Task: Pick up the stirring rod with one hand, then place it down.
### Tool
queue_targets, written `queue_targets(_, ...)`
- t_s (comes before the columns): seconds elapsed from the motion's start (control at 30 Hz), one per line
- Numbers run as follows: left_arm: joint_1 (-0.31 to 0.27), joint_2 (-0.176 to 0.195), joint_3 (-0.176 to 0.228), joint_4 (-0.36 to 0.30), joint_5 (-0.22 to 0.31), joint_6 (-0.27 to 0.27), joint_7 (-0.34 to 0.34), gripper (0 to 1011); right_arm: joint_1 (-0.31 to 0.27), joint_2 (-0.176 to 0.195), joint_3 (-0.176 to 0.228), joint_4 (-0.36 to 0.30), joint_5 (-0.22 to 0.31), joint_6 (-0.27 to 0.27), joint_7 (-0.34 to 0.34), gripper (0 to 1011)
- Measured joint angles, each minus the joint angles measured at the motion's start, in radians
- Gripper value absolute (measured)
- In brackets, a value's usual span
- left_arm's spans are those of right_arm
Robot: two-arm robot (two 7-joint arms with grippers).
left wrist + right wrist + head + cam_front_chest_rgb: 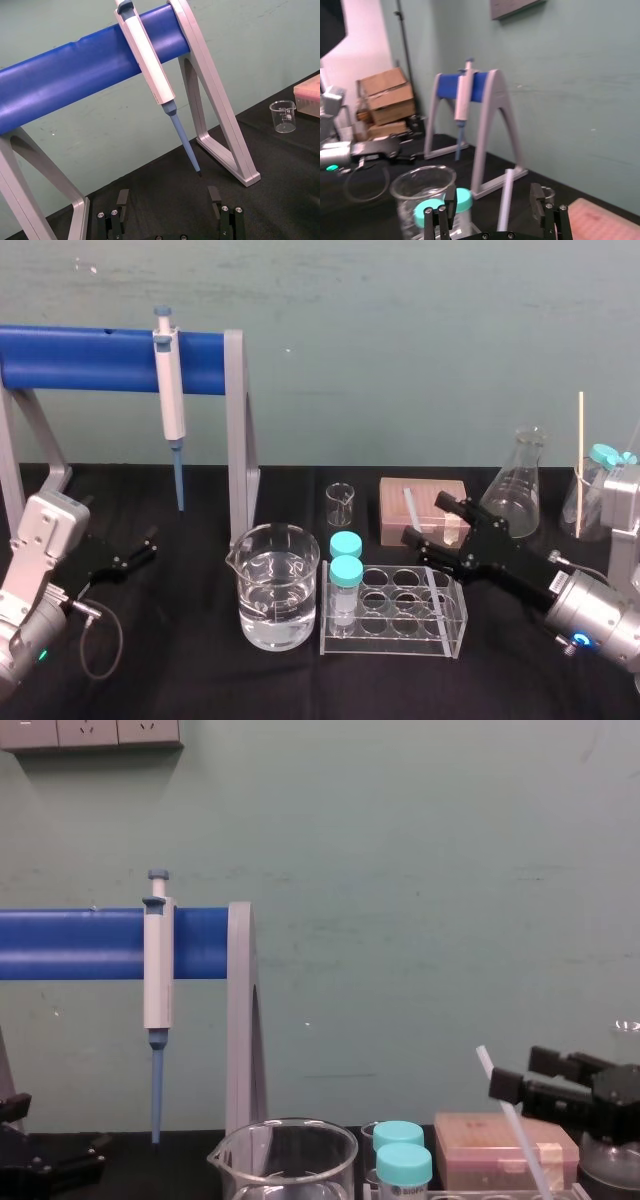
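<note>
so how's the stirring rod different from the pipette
The pipette hangs upright on the blue rack, tip down; the stirring rod slants between the right tool's open fingers. The pipette has a thick white body and blue tip; the rod is thin and plain. Both are long and straight.

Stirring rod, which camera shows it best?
The chest view: the stirring rod shows as a long tilted line against the wall. The right wrist view shows it between the open fingers of the right gripper. The head view shows a short strip over the pink box.
</note>
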Motion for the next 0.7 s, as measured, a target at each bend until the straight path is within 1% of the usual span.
queue_targets(0.03,0.0,0.0,0.0,0.0,0.0,0.0,0.0,1000,-0.002,-0.001,0.004,-0.001,0.0,-0.001,-0.008,934)
queue_targets(0.13,0.0,0.0,0.0,0.0,0.0,0.0,0.0,1000,-0.012,-0.011,0.028,-0.012,-0.011,-0.011,-0.071,1003)
queue_targets(0.17,0.0,0.0,0.0,0.0,0.0,0.0,0.0,1000,-0.021,-0.019,0.047,-0.022,-0.031,-0.02,-0.127,1003)
queue_targets(0.23,0.0,0.0,0.0,0.0,0.0,0.0,0.0,1000,-0.031,-0.028,0.065,-0.033,-0.058,-0.026,-0.194,1003)
queue_targets(0.3,0.0,0.0,0.0,0.0,0.0,0.0,0.0,1000,-0.051,-0.043,0.094,-0.054,-0.125,-0.015,-0.345,1003)
queue_targets(0.33,0.0,0.0,0.0,0.0,0.0,0.0,0.0,1000,-0.051,-0.043,0.094,-0.054,-0.125,-0.015,-0.345,1003)
queue_targets(0.37,0.0,0.0,0.0,0.0,0.0,0.0,0.0,1000,-0.055,-0.047,0.1,-0.058,-0.145,-0.003,-0.387,1003)
queue_targets(0.4,0.0,0.0,0.0,0.0,0.0,0.0,0.0,1000,-0.064,-0.053,0.108,-0.065,-0.18,0.028,-0.459,1003)
queue_targets(0.47,0.0,0.0,0.0,0.0,0.0,0.0,0.0,1000,-0.07,-0.058,0.112,-0.068,-0.208,0.064,-0.516,1003)
queue_targets(0.5,0.0,0.0,0.0,0.0,0.0,0.0,0.0,1000,-0.075,-0.061,0.114,-0.07,-0.228,0.095,-0.555,1003)
queue_targets(0.53,0.0,0.0,0.0,0.0,0.0,0.0,0.0,1000,-0.079,-0.065,0.116,-0.071,-0.244,0.122,-0.583,1003)
queue_targets(0.57,0.0,0.0,0.0,0.0,0.0,0.0,0.0,1000,-0.079,-0.065,0.116,-0.071,-0.244,0.122,-0.583,1003)
queue_targets(0.6,0.0,0.0,0.0,0.0,0.0,0.0,0.0,1000,-0.082,-0.069,0.117,-0.072,-0.254,0.143,-0.6,1003)
queue_targets(0.67,0.0,0.0,0.0,0.0,0.0,0.0,0.0,1000,-0.086,-0.075,0.121,-0.072,-0.261,0.163,-0.61,1003)
queue_targets(0.7,0.0,0.0,0.0,0.0,0.0,0.0,0.0,1000,-0.086,-0.075,0.121,-0.072,-0.261,0.163,-0.61,1003)
